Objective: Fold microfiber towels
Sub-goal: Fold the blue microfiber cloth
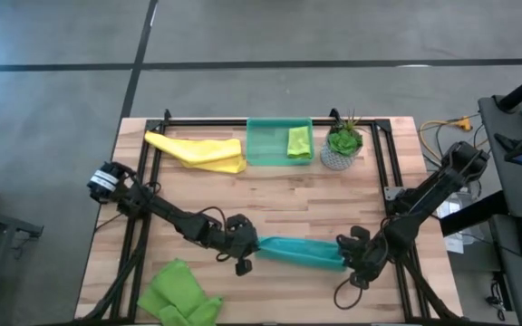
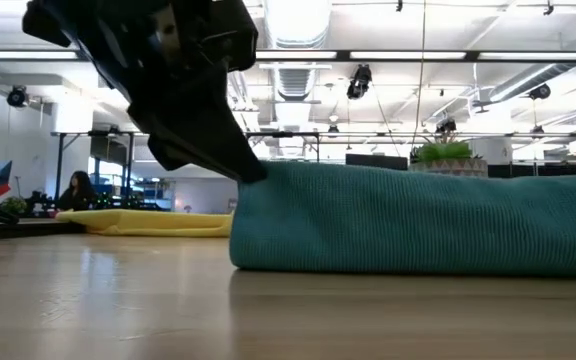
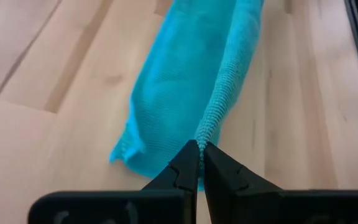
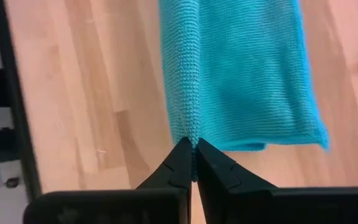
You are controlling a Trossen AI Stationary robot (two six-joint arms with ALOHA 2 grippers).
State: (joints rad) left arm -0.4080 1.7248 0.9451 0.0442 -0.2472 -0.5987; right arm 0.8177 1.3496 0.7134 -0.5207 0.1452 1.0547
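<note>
from above, the left gripper and right gripper each pinch one end of the soft teal-blue microfiber towel, stretched between them near the wooden table's front edge. a crumpled yellow cloth lies far left, a lime green cloth near left, another small green cloth inside the translucent green tray. both wrist views show dark fingers clenched on the towel's hem.
</note>
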